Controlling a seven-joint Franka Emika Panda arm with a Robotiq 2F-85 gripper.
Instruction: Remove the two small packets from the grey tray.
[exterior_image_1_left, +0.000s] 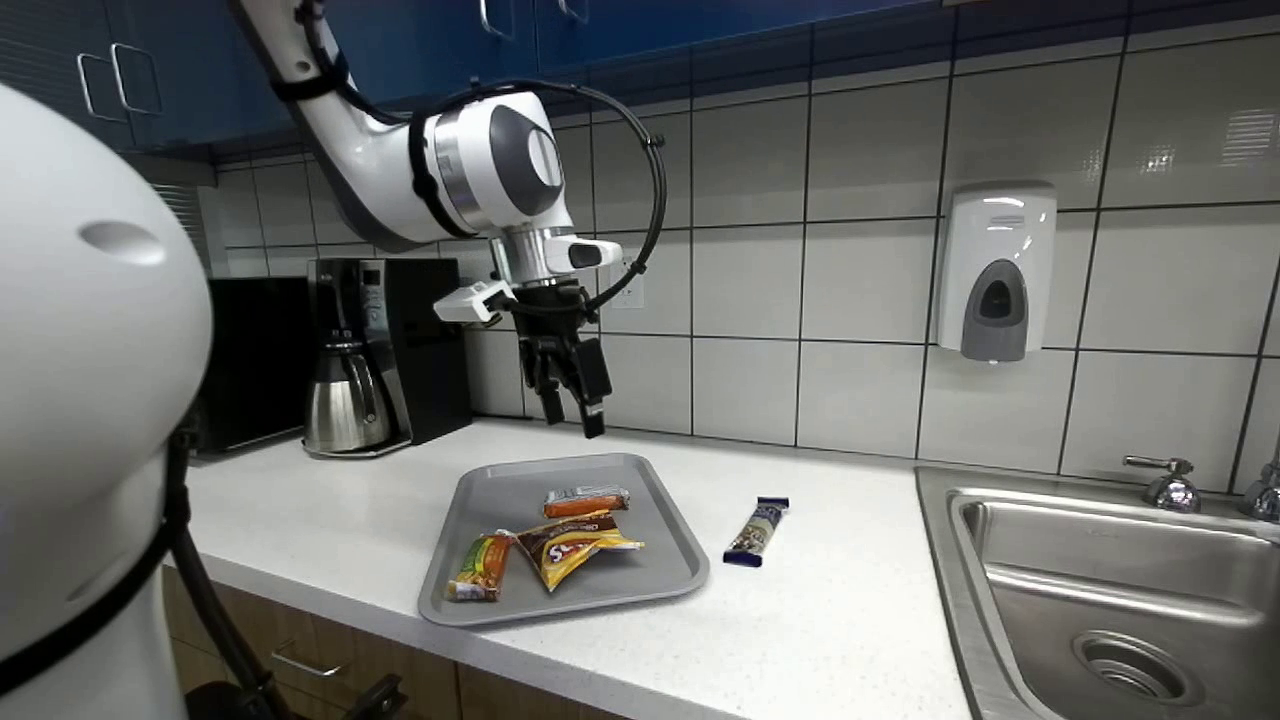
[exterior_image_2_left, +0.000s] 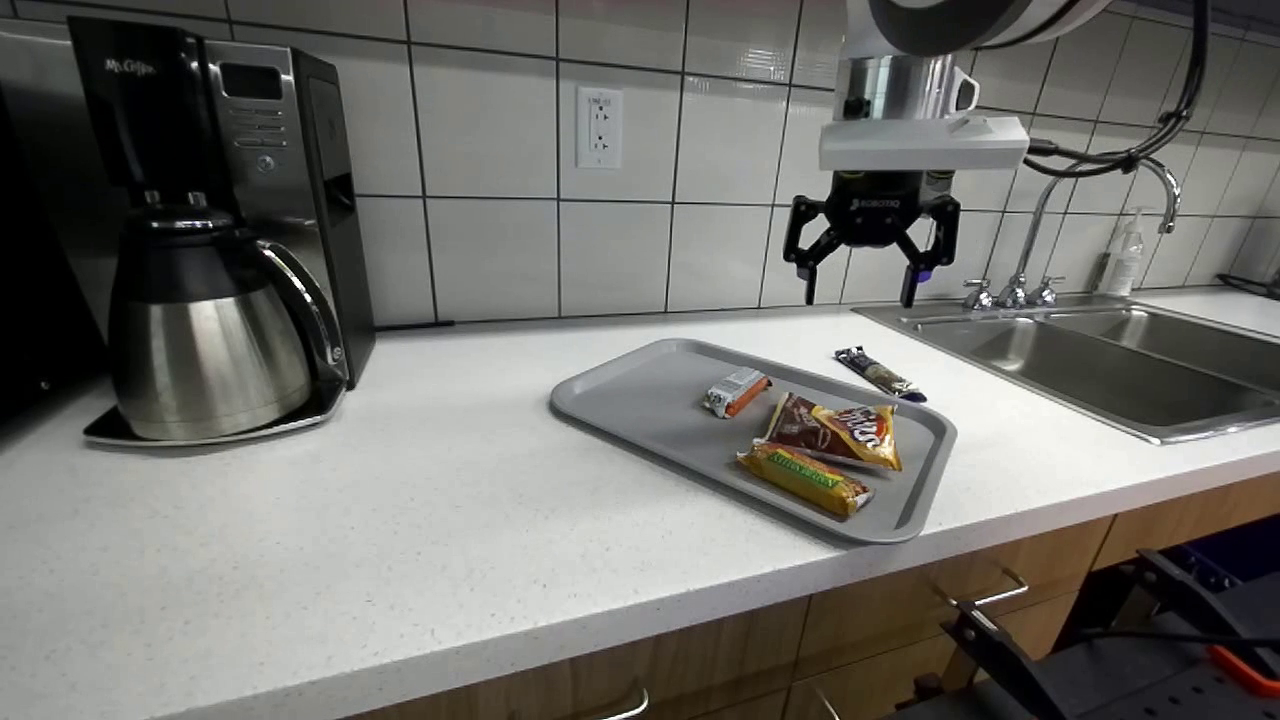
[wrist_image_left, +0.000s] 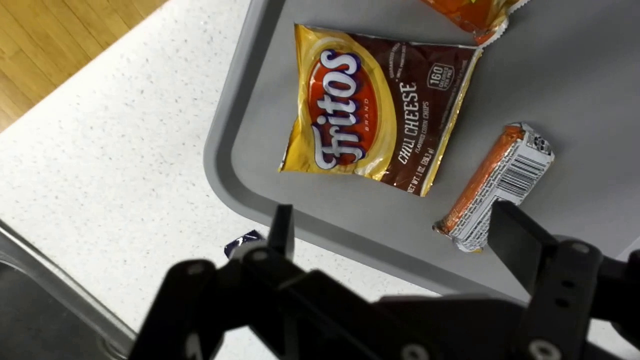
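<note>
Wrist view: the tray (wrist_image_left: 500, 95); above it, the gripper (wrist_image_left: 392, 207), spread, holding nothing; on it, the orange packet (wrist_image_left: 475, 14) and the silver packet (wrist_image_left: 500, 187). The step seems the approach; next probably calls for lowering astride either.

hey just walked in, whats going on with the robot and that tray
A robot arm is working at a counter, its gripper open and empty in the air. It is meant to take an orange-and-silver packet and an orange-and-yellow packet off the grey tray; both lie on it, untouched by the gripper. A bag of chips is on the tray too, and a dark snack bar lies on the counter beside it.
</note>
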